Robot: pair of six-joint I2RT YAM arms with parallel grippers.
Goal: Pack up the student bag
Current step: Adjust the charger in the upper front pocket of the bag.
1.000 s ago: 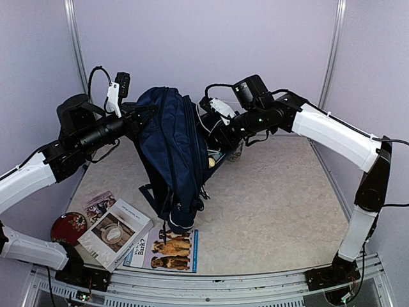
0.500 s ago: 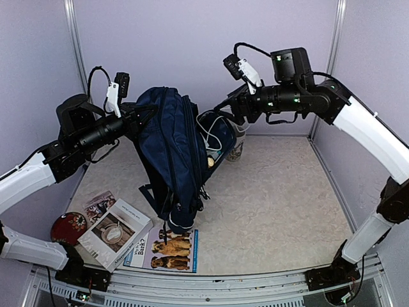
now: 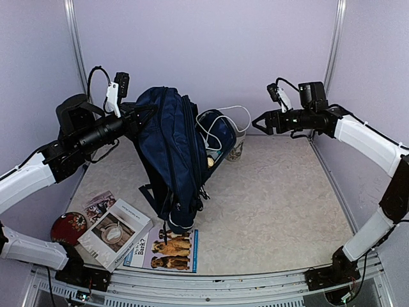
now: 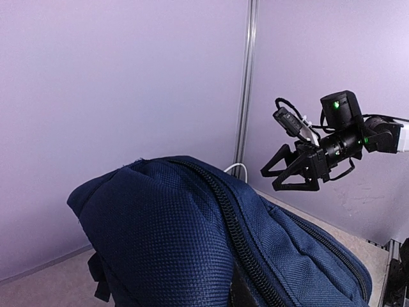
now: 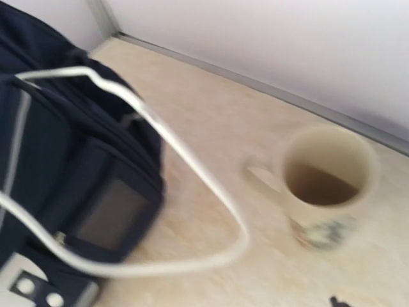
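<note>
The student bag (image 3: 169, 153) is likely handling as floppy and bulky, best taken at its top rim by the zipper (image 4: 236, 224). Its navy-blue woven fabric is sagging on the table (image 3: 281, 204), left of centre. The left gripper (image 3: 139, 119) is pinching that upper edge tight, propping it upright. A white cable (image 3: 223, 118) is looping from its front. The right gripper (image 3: 257, 121) is hovering empty, jaws wide.

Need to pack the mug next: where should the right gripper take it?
Probably its rim on the side away from the student bag, coming down from above, one finger inside: the mug stands upright, mouth open, with its handle seemingly toward the bag.
</note>
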